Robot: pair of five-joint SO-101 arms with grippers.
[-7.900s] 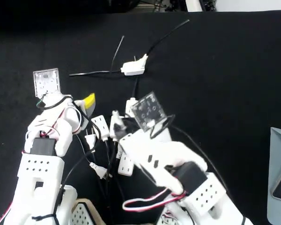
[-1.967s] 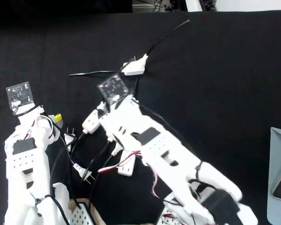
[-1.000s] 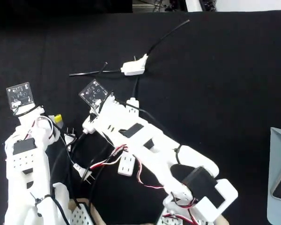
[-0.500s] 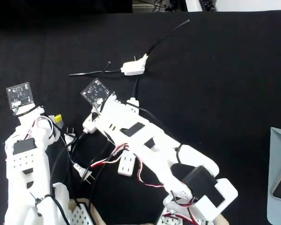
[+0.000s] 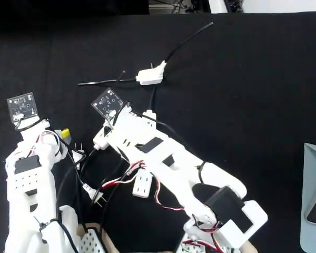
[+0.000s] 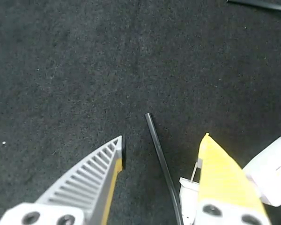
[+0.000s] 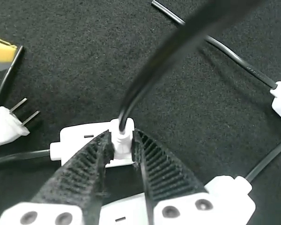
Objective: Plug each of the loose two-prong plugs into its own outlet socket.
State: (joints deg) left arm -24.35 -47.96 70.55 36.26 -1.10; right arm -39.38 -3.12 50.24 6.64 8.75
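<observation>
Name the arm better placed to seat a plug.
Right: the right gripper is shut on a white plug with a black cord at the white outlet socket; the left gripper hangs open, empty.

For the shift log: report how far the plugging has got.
Done: the far plug-socket pair looks joined. In hand: right gripper shut on a white plug at a socket. Left: a loose plug and a second plug, prongs bare; left gripper open.
</observation>
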